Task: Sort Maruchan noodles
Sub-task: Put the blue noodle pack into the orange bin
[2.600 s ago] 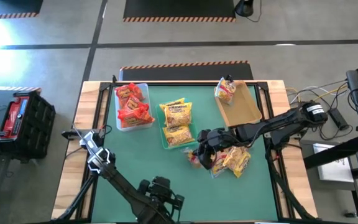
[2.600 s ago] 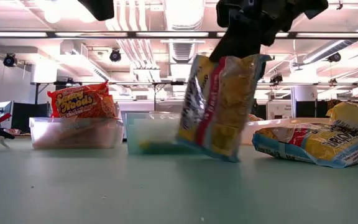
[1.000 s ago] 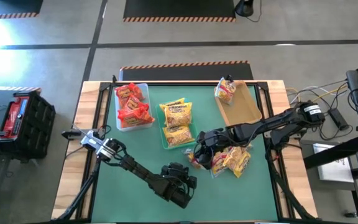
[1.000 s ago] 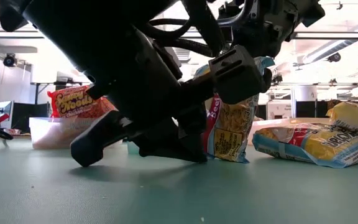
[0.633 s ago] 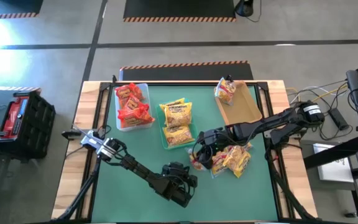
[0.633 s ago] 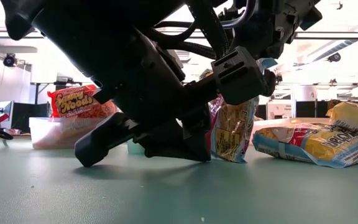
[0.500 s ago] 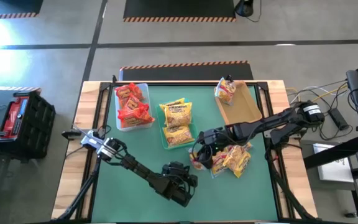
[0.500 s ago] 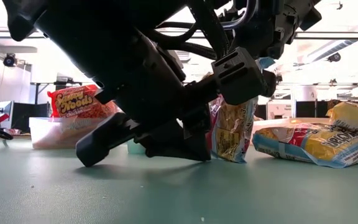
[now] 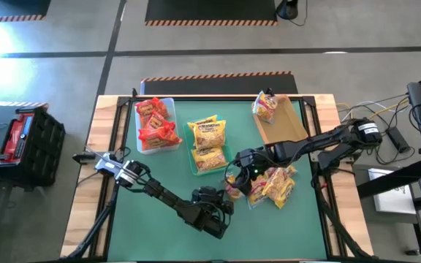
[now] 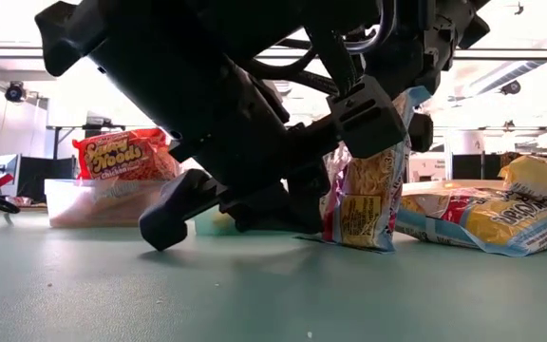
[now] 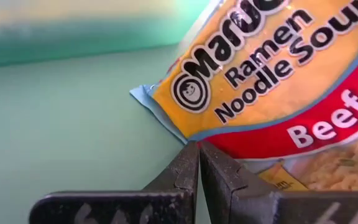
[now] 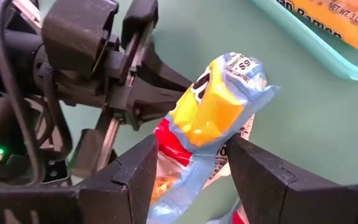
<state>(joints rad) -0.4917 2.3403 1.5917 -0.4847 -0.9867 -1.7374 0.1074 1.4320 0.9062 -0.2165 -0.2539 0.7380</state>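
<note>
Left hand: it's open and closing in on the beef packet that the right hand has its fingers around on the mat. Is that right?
Not quite. The left wrist view shows the left hand shut, its fingers pressed together, their tips right at the beef packet. The rest stands: the right wrist view shows the right hand part open around that packet, and the low view shows it upright on the mat.

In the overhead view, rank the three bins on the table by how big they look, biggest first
1. The tan bin at the far right looks largest.
2. The clear bin with the red-orange packets.
3. The teal bin with the yellow packets.

The last two look close, and packets hide much of the teal bin, so their order is unsure.
</note>
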